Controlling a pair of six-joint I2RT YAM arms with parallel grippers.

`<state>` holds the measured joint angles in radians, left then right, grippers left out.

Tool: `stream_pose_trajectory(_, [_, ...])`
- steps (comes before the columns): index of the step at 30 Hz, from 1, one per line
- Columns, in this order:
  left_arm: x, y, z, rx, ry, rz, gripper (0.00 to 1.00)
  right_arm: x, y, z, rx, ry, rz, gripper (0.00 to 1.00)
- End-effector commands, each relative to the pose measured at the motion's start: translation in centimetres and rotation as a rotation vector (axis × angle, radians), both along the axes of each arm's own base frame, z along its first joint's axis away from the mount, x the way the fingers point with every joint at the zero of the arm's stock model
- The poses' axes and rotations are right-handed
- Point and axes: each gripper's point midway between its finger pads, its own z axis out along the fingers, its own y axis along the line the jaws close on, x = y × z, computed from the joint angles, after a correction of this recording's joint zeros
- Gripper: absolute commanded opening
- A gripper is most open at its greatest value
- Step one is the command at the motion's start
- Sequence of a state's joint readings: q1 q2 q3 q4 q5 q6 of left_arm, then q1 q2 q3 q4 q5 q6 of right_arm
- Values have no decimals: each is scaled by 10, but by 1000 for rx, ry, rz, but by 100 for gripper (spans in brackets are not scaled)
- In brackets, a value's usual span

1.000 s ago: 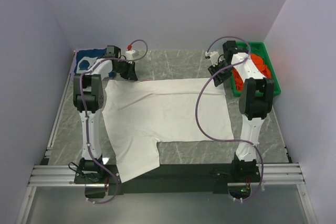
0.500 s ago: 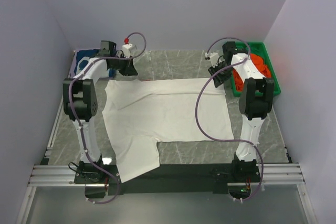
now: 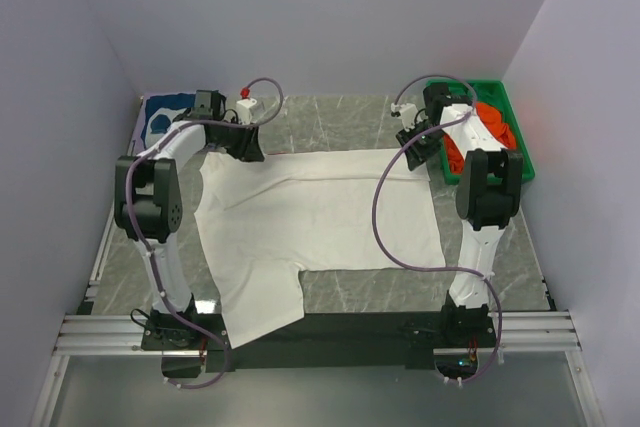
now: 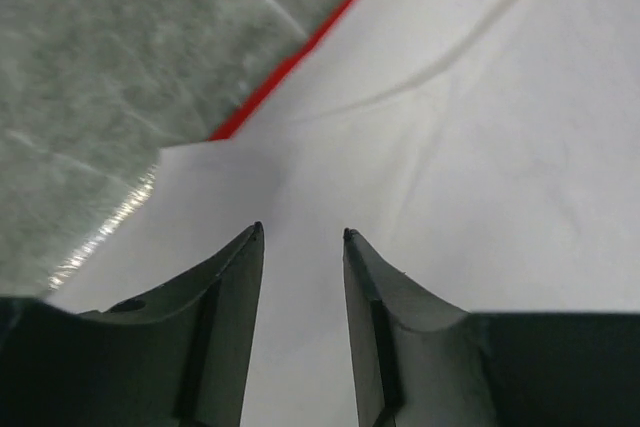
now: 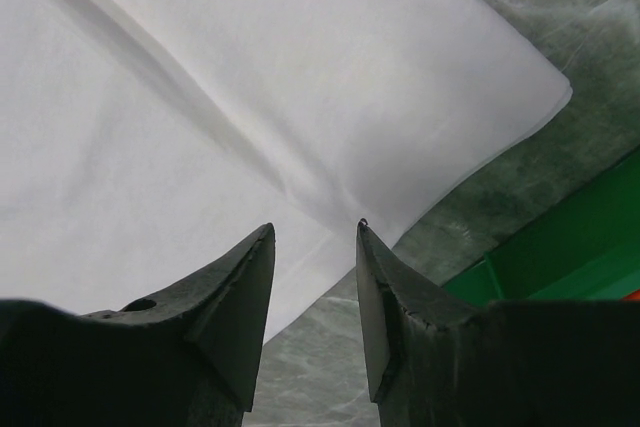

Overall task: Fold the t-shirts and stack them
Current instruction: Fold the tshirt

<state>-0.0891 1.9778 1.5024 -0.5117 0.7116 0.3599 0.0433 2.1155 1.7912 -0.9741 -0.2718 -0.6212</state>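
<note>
A white t-shirt (image 3: 320, 217) lies spread flat on the marble table, one sleeve hanging over the near edge. My left gripper (image 3: 250, 145) is open and empty, low over the shirt's far left corner; in the left wrist view (image 4: 300, 235) white cloth (image 4: 460, 147) lies under the jaws and a thin red edge (image 4: 300, 52) runs along the shirt's border. My right gripper (image 3: 415, 142) is open and empty over the far right corner; in the right wrist view (image 5: 315, 227) the shirt's edge (image 5: 400, 97) passes under the jaws. A navy shirt (image 3: 165, 117) lies folded at the back left.
A green bin (image 3: 520, 152) at the back right holds red and orange cloth (image 3: 495, 127); its wall shows in the right wrist view (image 5: 580, 237). Bare marble table (image 3: 340, 117) lies behind the shirt, also seen in the left wrist view (image 4: 120, 57). Walls enclose three sides.
My left arm swung its elbow out to the left and its gripper rose over the shirt's far left corner. The right arm and the shirt have hardly moved.
</note>
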Motion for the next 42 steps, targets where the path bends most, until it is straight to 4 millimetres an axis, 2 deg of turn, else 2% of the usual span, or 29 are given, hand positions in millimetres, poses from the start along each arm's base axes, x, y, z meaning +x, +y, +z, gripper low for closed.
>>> stream_pose_trajectory(1, [49,11,6,43,-61,133,44,5,5,30,5,-83,-2,46])
stream_pose_trajectory(2, [62,12,13,47,-81,154,44,6,6,29,2,-81,-3,46])
stream_pose_trajectory(3, [67,13,-3,54,-45,167,44,7,5,30,1,-86,-5,46])
stream_pose_trajectory(5, [79,16,-17,77,-9,197,43,7,4,28,-3,-78,-3,46])
stream_pose_trajectory(8, [90,18,-25,92,4,220,43,9,4,28,-2,-79,-5,46])
stream_pose_trajectory(9, [91,19,-35,100,17,227,43,10,4,29,-4,-82,-6,46])
stream_pose_trajectory(11, [94,19,-42,104,28,232,44,10,4,28,-6,-81,-5,46])
stream_pose_trajectory(16, [83,16,-58,119,63,211,45,10,2,26,-16,-79,-3,46])
stream_pose_trajectory(29, [63,4,-73,140,115,190,43,14,0,23,-27,-77,1,46])
stream_pose_trajectory(36, [53,15,-87,239,110,254,31,14,-1,20,-32,-79,1,46])
stream_pose_trajectory(42, [57,17,-92,271,111,288,22,11,-2,16,-37,-73,0,46])
